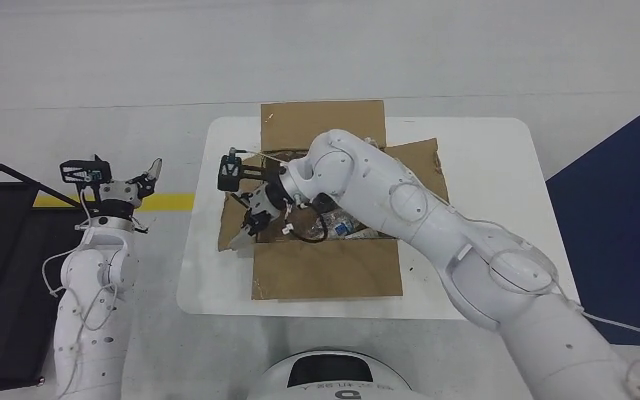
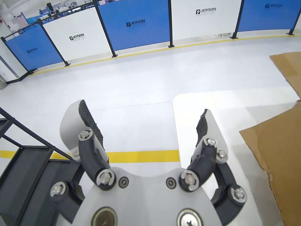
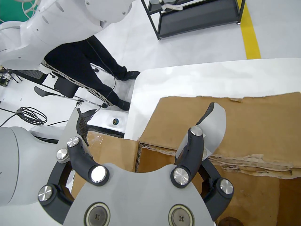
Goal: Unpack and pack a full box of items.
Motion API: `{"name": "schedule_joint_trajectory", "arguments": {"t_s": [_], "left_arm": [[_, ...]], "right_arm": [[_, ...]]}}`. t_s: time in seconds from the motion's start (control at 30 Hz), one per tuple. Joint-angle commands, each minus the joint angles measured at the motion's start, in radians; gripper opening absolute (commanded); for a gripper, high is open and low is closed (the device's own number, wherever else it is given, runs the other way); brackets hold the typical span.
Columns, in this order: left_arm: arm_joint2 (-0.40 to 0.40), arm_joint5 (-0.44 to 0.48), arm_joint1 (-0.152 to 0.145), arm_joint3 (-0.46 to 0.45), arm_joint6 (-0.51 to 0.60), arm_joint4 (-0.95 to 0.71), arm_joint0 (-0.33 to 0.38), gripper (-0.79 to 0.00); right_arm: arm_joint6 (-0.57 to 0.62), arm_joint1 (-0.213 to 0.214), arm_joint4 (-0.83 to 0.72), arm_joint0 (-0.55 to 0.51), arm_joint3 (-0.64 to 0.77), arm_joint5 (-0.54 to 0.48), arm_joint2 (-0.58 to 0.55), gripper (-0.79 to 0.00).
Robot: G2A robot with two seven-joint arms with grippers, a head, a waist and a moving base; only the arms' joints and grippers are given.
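An open cardboard box (image 1: pixel 325 268) stands on the white table (image 1: pixel 480 160) with its flaps spread out. Several wrapped items (image 1: pixel 338 226) lie inside it, partly hidden under my right arm. My right gripper (image 1: pixel 243 228) hangs open over the box's left corner; in the right wrist view the gripper (image 3: pixel 145 116) holds nothing above the flap (image 3: pixel 247 118) and the corner of the box wall. My left gripper (image 1: pixel 125 167) is off the table to the left, open and empty. In the left wrist view that gripper (image 2: pixel 143 109) sits over the floor by the table edge, with a flap (image 2: pixel 270 147) off to one side.
A black metal shelf rack (image 1: pixel 20 230) stands on the floor left of the table, close beside my left arm, also seen as the rack (image 2: pixel 23 165). A yellow floor line (image 1: pixel 170 201) runs past it. Bare table top lies right of the box.
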State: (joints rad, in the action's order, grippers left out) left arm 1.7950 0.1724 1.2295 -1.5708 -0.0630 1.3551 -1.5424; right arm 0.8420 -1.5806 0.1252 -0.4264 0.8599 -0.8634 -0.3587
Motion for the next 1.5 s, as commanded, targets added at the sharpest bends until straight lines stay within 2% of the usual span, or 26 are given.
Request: {"name": "schedule_joint_trajectory", "arguments": {"t_s": [0.0, 0.13, 0.27, 0.37, 0.5, 0.53, 0.9, 0.97, 1.03, 1.23, 1.47], "left_arm": [[-0.01, -0.004, 0.0, -0.006, 0.003, 0.007, 0.002, 0.0], [-0.025, -0.003, 0.0, -0.027, 0.017, 0.02, 0.01, 0.0], [-0.045, 0.008, 0.0, -0.061, 0.035, 0.033, 0.017, 0.0], [-0.061, 0.023, 0.0, -0.096, 0.053, 0.033, 0.014, 0.0], [-0.08, 0.041, 0.0, -0.124, 0.075, 0.034, 0.013, 0.0], [-0.08, 0.041, 0.0, -0.124, 0.075, 0.034, 0.013, 0.0], [-0.08, 0.041, 0.0, -0.124, 0.075, 0.034, 0.013, 0.0], [-0.08, 0.041, 0.0, -0.124, 0.075, 0.034, 0.013, 0.0], [-0.08, 0.041, 0.0, -0.124, 0.075, 0.034, 0.013, 0.0], [-0.08, 0.041, 0.0, -0.124, 0.075, 0.034, 0.013, 0.0], [-0.08, 0.041, 0.0, -0.124, 0.075, 0.034, 0.013, 0.0]], "right_arm": [[-0.037, -0.002, 0.017, 0.013, -0.018, -0.037, -0.015, 0.0], [-0.119, 0.028, 0.094, -0.007, 0.009, -0.104, -0.065, 0.0], [-0.185, 0.101, 0.238, -0.084, 0.119, -0.116, -0.159, 0.0], [-0.221, 0.18, 0.373, -0.208, 0.269, -0.077, -0.276, 0.0], [-0.206, 0.292, 0.504, -0.464, 0.539, -0.011, -0.488, 0.0], [-0.2, 0.3, 0.508, -0.488, 0.561, -0.007, -0.506, 0.0], [-0.203, 0.3, 0.51, -0.492, 0.556, 0.013, -0.508, 0.0], [-0.19, 0.302, 0.539, -0.496, 0.548, 0.109, -0.518, 0.0], [-0.167, 0.307, 0.507, -0.515, 0.556, 0.155, -0.528, 0.0], [0.0, 0.334, 0.448, -0.564, 0.595, 0.396, -0.613, 0.0], [0.173, 0.33, 0.477, -0.523, 0.586, 0.664, -0.584, 0.0]]}}
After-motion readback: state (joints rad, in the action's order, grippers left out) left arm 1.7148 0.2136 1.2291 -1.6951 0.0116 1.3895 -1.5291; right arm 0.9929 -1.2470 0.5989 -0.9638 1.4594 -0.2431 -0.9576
